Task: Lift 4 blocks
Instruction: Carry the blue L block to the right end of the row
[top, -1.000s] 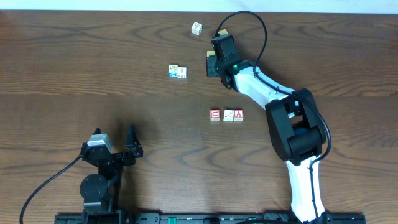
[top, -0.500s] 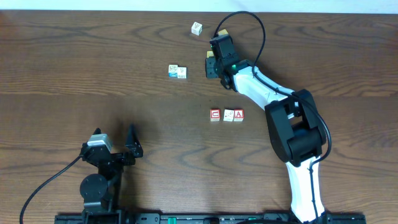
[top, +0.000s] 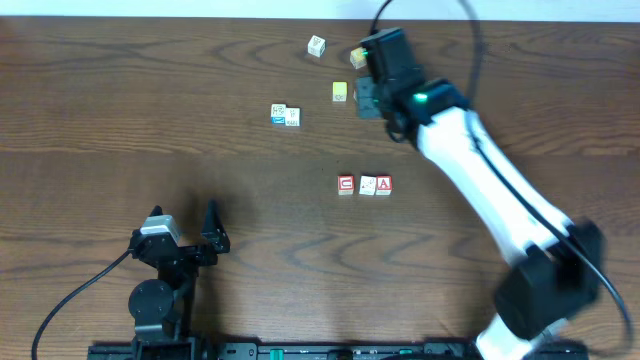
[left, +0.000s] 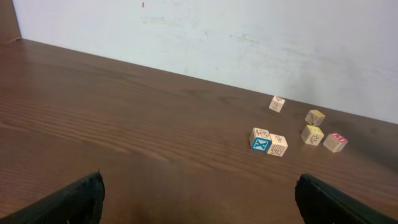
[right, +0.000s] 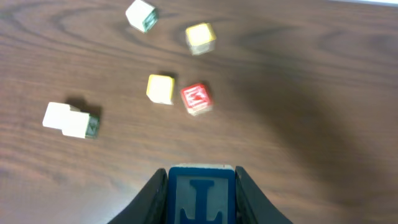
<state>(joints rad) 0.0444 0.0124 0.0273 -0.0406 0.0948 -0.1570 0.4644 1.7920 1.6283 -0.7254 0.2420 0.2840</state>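
Right wrist view shows the blue-lettered block (right: 202, 200) pinched squarely inside the right hand (right: 202, 179).

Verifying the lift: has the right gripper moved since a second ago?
Yes. Overhead, the right gripper shifted toward the picture's right, exposing a yellow cube.

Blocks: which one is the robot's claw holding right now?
The blue-lettered block, pinched in the right gripper. It alone sits between fingers; the rest lie loose on the table.
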